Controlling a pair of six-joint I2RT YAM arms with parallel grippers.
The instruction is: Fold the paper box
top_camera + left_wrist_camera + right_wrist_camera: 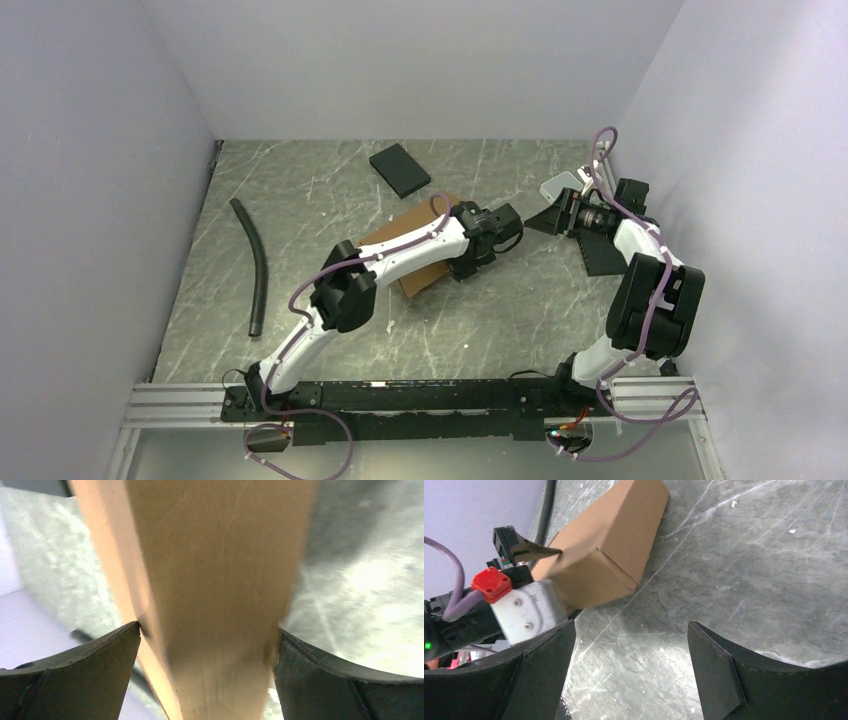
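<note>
The paper box (418,276) is a brown cardboard mailer folded shut, mid-table under my left forearm. My left gripper (458,262) grips the box's right end. In the left wrist view the box (215,580) fills the gap between the two black fingers (90,665), and both touch its sides. The right wrist view shows the box (609,545) tilted, with the left gripper (526,555) pinching its raised near end. My right gripper (537,220) hovers to the right of the box. It is open and empty (631,630), with only the table between its fingers.
A flat black slab (400,170) lies at the back centre. A curved black hose (255,265) lies on the left. A small translucent container (560,186) sits near the right wrist, with a black flat piece (600,256) beside the right arm. Walls enclose three sides.
</note>
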